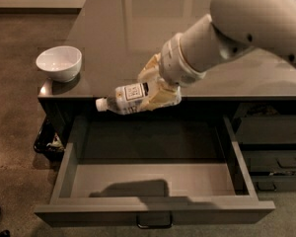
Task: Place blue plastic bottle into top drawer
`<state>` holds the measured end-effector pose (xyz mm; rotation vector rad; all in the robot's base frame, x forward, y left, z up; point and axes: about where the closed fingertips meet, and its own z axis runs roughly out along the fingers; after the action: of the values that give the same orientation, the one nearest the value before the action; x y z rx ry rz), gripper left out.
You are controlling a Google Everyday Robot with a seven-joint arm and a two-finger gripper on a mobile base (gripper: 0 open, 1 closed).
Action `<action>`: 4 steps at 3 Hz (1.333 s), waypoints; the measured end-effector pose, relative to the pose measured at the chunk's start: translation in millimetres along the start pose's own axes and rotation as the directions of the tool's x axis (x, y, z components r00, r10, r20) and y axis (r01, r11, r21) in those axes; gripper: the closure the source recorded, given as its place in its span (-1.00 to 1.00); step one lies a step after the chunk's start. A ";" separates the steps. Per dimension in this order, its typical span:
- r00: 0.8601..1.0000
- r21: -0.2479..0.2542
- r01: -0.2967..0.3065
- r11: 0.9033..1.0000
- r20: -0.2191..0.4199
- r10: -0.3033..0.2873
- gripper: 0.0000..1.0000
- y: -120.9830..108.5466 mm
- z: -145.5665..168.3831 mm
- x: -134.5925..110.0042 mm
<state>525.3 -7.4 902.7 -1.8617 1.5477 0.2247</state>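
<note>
One bottle in play: blue plastic bottle (pixel 129 97) near-horizontal, cap pointing left, gripper (pixel 154 91) clamped around its body at counter (pixel 138 33) front edge, above open top drawer (pixel 153 176). Carry step looks nearly done, release not yet. Next move, my read: lower into drawer, clear of front panel, then let go. White bowl (pixel 59 63) on counter's left corner, well apart. Brown stone floor (pixel 15 122) around.

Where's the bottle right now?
Mid-frame, held sideways in the gripper, the bottle hangs over the back of the open drawer, just off the counter, right of the bowl.
</note>
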 end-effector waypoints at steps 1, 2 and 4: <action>0.997 0.031 -0.052 0.998 0.052 0.050 1.00 19.7 20.5 30.2; 0.984 0.013 -0.127 0.992 0.127 0.125 1.00 25.6 53.7 57.0; 0.965 -0.023 -0.178 0.984 0.189 0.179 1.00 51.9 93.7 61.7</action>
<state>521.8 -2.4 779.2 -1.6520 1.5813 0.4765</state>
